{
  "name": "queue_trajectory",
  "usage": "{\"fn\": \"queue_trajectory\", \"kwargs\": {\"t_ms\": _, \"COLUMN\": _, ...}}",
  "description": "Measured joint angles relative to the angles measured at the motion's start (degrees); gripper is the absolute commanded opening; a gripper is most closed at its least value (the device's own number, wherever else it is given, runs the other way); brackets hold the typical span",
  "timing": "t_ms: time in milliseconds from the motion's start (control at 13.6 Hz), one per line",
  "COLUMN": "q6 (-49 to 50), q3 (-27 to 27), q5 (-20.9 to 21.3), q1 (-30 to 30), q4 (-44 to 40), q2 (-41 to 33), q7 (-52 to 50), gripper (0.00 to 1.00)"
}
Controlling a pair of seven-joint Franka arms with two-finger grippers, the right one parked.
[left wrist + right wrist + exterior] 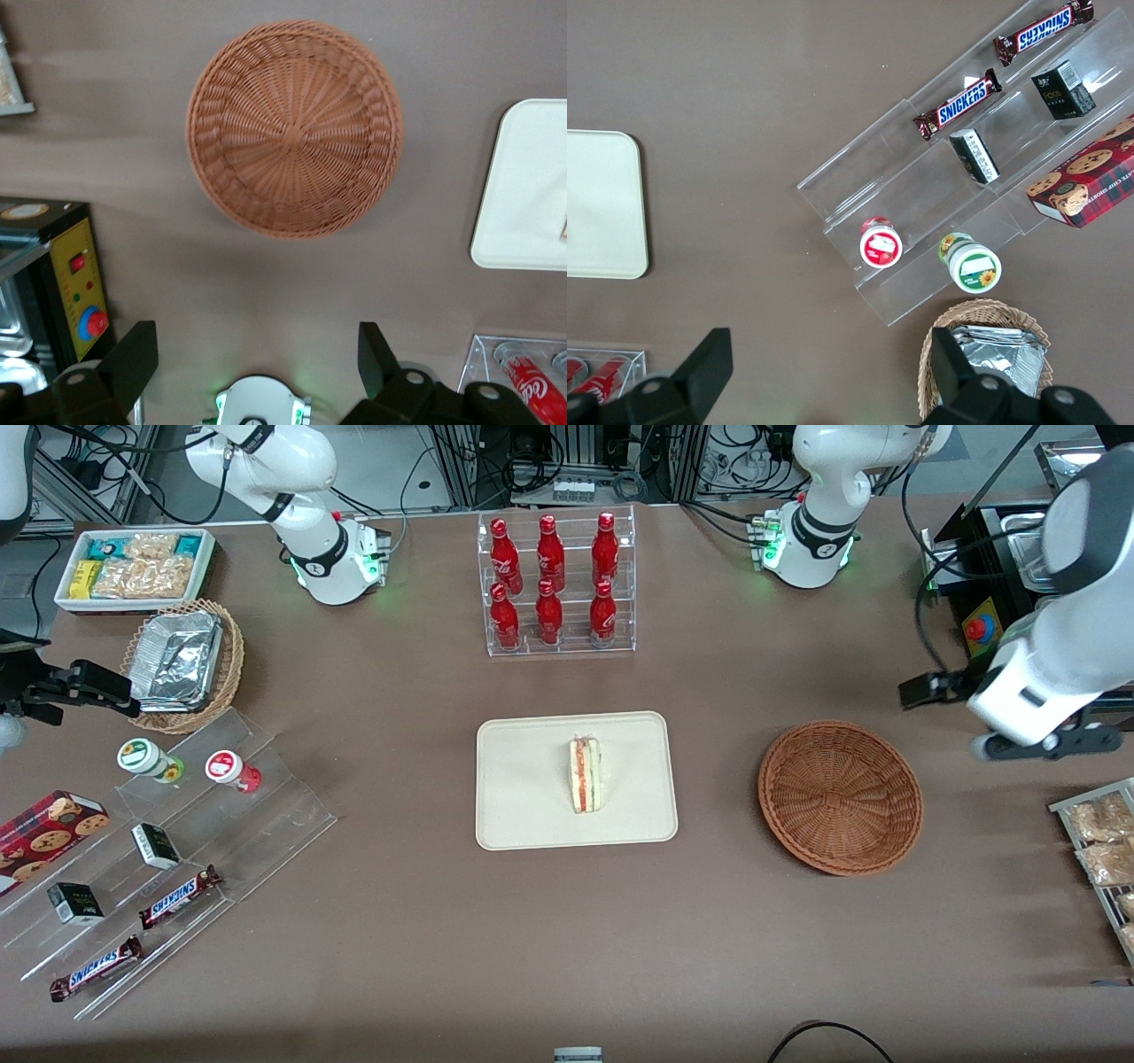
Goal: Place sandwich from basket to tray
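The sandwich lies on the tray — the gripper, fingers wide and holding nothing, hangs above the surface beside the basket.

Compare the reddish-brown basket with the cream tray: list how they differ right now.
The basket is round, woven reddish-brown wicker; the tray is a flat, smooth cream rectangle with rounded corners. The basket is empty, while the tray holds the sandwich, lying near its middle. The basket sits toward the working arm's end of the table; the tray sits mid-table. Both rest flat on the brown tabletop. The gripper hangs open above the table, apart from both.
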State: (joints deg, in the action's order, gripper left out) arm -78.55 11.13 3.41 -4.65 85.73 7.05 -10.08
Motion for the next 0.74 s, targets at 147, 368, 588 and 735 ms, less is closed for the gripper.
{"fn": "queue_trajectory", "kwargs": {"t_ms": 147, "q6": 2.6, "q3": -3.5, "q5": -1.4, "q1": 2.1, "q4": 0.3, "q2": -2.1, "q7": 0.2, "gripper": 1.0}}
{"fn": "queue_trajectory", "kwargs": {"t_ms": 368, "q6": 6.5, "q3": -6.0, "q5": -3.2, "q1": 3.1, "q4": 0.3, "q2": -4.7, "q7": 0.4, "gripper": 1.0}}
{"fn": "queue_trajectory", "kwargs": {"t_ms": 588, "q6": 9.5, "q3": -6.3, "q5": -3.2, "q1": 3.1, "q4": 0.3, "q2": -7.3, "q7": 0.4, "gripper": 1.0}}
{"fn": "queue_trajectory", "kwargs": {"t_ms": 735, "q6": 9.6, "q3": -6.7, "q5": -3.2, "q1": 3.1, "q4": 0.6, "q2": -7.9, "q7": 0.4, "gripper": 1.0}}
